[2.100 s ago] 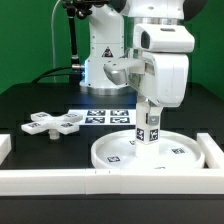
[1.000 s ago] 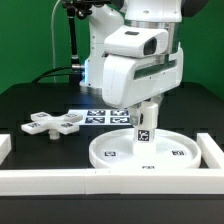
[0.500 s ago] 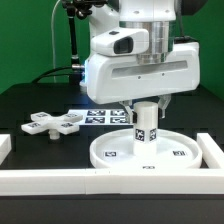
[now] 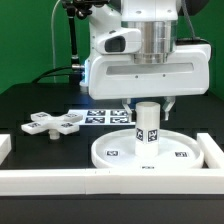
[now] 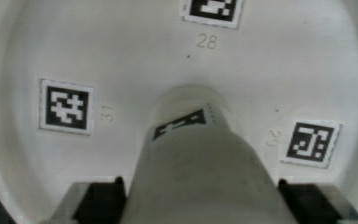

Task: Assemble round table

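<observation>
Leg-fitting step: end effector (image 4: 147, 102) clamped on cylinder leg (image 4: 147, 128), upright at centre of round disc (image 4: 108, 156) on worktop (image 4: 30, 100); cross base (image 4: 55, 124) apart; next, likely: twist leg home, release.

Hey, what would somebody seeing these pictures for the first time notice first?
The bulky white arm fills the upper middle of the exterior view, its gripper closed on the leg, which stands upright at the centre of the round disc. To the exterior view's left, the cross-shaped base lies apart from them on the black table.
</observation>
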You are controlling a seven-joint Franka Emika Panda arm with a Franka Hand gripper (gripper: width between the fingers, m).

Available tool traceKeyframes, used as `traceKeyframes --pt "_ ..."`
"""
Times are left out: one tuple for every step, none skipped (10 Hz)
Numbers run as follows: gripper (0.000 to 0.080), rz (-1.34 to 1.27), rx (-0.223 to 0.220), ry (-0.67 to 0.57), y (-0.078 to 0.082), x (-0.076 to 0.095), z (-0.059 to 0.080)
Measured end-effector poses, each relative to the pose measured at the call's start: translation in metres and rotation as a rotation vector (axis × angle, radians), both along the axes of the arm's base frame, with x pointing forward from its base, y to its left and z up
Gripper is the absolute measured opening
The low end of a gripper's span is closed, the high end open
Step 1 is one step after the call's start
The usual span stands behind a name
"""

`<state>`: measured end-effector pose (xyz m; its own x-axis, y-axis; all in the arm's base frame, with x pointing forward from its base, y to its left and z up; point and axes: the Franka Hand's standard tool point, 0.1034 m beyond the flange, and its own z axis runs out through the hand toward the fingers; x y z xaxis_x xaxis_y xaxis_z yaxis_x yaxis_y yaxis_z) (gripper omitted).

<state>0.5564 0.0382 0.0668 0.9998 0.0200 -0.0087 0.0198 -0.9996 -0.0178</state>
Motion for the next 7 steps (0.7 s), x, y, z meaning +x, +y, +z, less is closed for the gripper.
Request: traceKeyframes --pt "0.0409 -0.091 0.004 0.002 0.0 0.0 0.0" --pt "0.0409 -0.225 0.016 -0.001 -0.0005 0.0 0.0" --pt "0.0409 -0.356 0.03 -0.003 -0.0006 -0.0003 0.0001" --pt "0.0409 -0.455 0.036 0.002 -0.0003 -0.0004 0.0" --pt "0.0409 -0.538 0.044 0.007 -0.0003 -0.0004 -0.0001" --pt "0.0409 -0.594 0.047 0.01 -0.0002 -0.0002 0.0" --pt "0.0409 -0.657 0.049 0.013 -0.0001 -0.0002 0.0"
